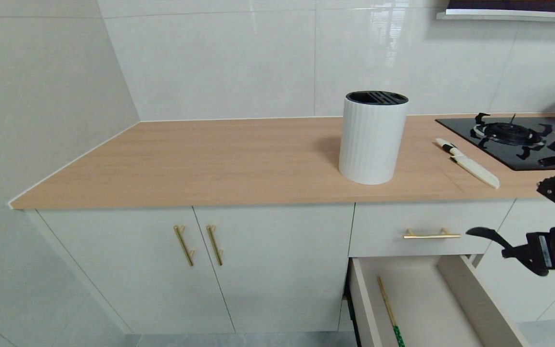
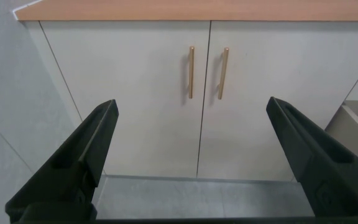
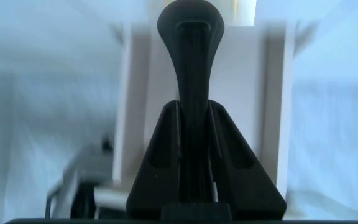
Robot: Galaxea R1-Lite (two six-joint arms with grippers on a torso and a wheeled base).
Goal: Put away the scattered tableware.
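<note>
Your right gripper (image 1: 476,233) is clenched with a black object between its fingers; in the right wrist view (image 3: 188,22) the two fingers press against it from both sides. It hangs in front of the cabinets, below the worktop's (image 1: 186,159) front edge and above the right wall of the open drawer (image 1: 431,308). Your left gripper (image 2: 191,109) is released, its fingers spread wide, facing the double cabinet doors (image 2: 204,124) with their gold handles.

You have a wooden chopstick (image 1: 386,306) with a green end lying in the drawer along its left wall. The knife (image 1: 468,163) lies flat on the worktop near the front edge, between the white ribbed knife block (image 1: 373,140) and the gas hob (image 1: 513,140), its blade pointing toward the front edge. The block stands upright on the right half of the worktop.
</note>
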